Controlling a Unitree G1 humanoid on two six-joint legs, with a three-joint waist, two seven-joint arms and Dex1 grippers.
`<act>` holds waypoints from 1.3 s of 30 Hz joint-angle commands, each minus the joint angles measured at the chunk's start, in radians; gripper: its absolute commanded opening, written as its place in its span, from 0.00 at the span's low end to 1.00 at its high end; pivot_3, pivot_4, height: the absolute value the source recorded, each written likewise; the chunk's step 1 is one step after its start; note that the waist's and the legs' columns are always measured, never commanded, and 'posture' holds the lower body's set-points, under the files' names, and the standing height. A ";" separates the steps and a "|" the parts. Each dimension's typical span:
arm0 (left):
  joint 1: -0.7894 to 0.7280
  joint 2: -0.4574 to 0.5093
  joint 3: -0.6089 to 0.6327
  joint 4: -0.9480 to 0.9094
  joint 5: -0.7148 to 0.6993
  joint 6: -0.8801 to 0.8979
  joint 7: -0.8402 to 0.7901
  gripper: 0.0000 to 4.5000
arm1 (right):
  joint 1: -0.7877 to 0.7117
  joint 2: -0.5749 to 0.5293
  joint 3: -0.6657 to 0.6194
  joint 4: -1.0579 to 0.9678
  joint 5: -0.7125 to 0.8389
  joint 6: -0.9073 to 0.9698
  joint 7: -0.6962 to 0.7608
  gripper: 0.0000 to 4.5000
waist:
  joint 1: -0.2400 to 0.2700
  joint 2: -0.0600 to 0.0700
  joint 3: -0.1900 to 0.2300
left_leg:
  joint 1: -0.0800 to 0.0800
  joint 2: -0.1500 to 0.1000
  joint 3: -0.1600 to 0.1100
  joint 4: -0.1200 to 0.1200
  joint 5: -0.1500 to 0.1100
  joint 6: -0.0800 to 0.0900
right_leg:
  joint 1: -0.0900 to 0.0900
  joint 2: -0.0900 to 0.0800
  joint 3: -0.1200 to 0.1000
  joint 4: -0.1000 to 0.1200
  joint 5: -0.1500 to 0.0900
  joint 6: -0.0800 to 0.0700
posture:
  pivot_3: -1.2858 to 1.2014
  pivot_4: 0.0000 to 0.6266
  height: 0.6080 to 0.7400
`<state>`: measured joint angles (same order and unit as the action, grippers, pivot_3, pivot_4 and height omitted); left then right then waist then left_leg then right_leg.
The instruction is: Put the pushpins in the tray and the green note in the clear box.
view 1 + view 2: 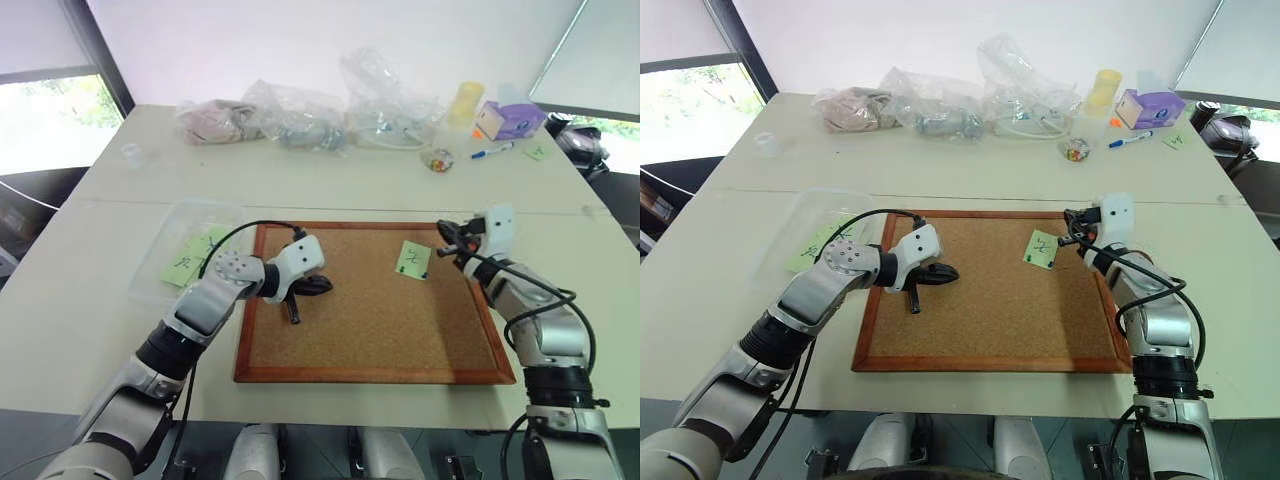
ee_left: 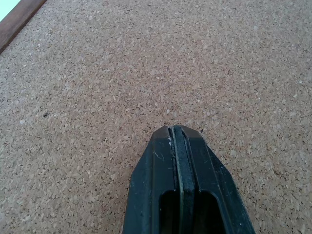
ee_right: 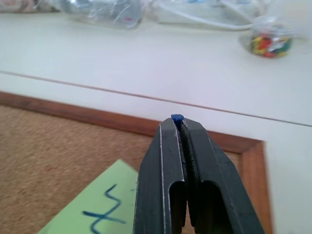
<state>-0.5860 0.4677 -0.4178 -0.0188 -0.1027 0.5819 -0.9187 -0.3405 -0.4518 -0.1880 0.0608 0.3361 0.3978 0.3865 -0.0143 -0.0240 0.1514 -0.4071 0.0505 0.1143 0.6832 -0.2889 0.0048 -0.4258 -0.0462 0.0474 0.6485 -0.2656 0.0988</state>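
Right gripper (image 3: 179, 127) pinching one tiny blue-headed pushpin (image 3: 177, 118), head poking out past its fingertips, one pale-green square note (image 1: 413, 260) lying flat centre-right on the cork board (image 1: 380, 330), left gripper (image 2: 176, 134) pressing together empty

cork board (image 1: 380, 320): speckled tan cork, reddish-brown wood frame
note on the board (image 1: 413, 260): pale green, dark blue scribble
notes in the clear box (image 1: 190, 258): pale green with dark handwritten marks
clear box (image 1: 160, 232): transparent
pushpin (image 3: 177, 118) in right gripper (image 3: 181, 127): blue head
left gripper (image 2: 176, 132): black fingers, white housing behind
counter (image 1: 330, 180): pale cream
small cup of pins (image 1: 438, 159): clear, with red, yellow and green heads inside
tube at the far right (image 1: 464, 102): pale yellow
box beside it (image 1: 510, 120): purple
pen (image 1: 492, 152): white, blue cap
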 commanded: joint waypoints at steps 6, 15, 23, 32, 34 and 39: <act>0.012 0.003 -0.022 0.039 0.039 0.003 0.002 0.00 | 0.126 -0.027 -0.153 -0.203 0.005 0.007 -0.096 0.02 | 0.003 0.000 0.000 | 0.000 0.000 0.000 0.000 0.000 0.000 | 0.000 0.000 0.000 0.000 0.000 0.000 | 0.52 0.24 0.98; 0.009 -0.009 -0.028 0.047 0.041 -0.017 -0.007 0.00 | 0.378 -0.041 -0.231 -0.333 -0.019 0.078 -0.135 0.02 | -0.001 0.005 -0.004 | 0.001 0.000 -0.001 0.000 0.000 0.000 | 0.002 0.000 0.001 -0.001 -0.001 -0.001 | 0.52 0.24 0.98; -0.002 -0.024 -0.031 0.070 0.052 -0.034 -0.012 0.00 | 0.392 -0.030 -0.214 -0.289 -0.050 0.065 -0.151 0.07 | 0.003 0.006 -0.005 | 0.001 -0.001 -0.002 0.000 0.000 0.000 | 0.003 0.000 0.001 -0.001 -0.002 -0.003 | 0.52 0.24 0.98; 0.002 -0.025 -0.021 0.068 0.060 -0.033 -0.008 0.00 | 0.374 -0.036 -0.223 -0.252 -0.052 0.065 -0.155 0.98 | 0.003 0.006 -0.005 | 0.001 -0.001 -0.003 0.000 0.000 0.000 | 0.003 0.000 0.001 -0.001 -0.002 -0.003 | 0.52 0.24 0.98; 0.004 -0.024 -0.021 0.067 0.061 -0.032 -0.008 0.00 | 0.372 -0.037 -0.226 -0.252 -0.050 0.065 -0.153 0.99 | 0.003 0.006 -0.005 | 0.001 -0.001 -0.003 0.000 0.000 0.000 | 0.003 0.000 0.001 -0.001 -0.002 -0.003 | 0.52 0.24 0.98; 0.010 -0.019 -0.018 0.059 0.061 -0.029 -0.007 0.00 | 0.368 -0.032 -0.252 -0.310 -0.023 0.021 -0.138 0.99 | 0.003 0.006 -0.005 | 0.001 -0.001 -0.003 0.000 0.000 0.000 | 0.003 0.000 0.001 -0.001 -0.002 -0.003 | 0.52 0.24 0.98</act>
<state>-0.5923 0.4414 -0.4177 0.0240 -0.0721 0.5354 -0.9362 0.0394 -0.4838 -0.3949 -0.1828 0.2913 0.4674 0.2380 -0.0115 -0.0176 0.1466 -0.4061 0.0492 0.1117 0.6834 -0.2889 0.0050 -0.4227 -0.0465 0.0481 0.6476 -0.2679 0.0959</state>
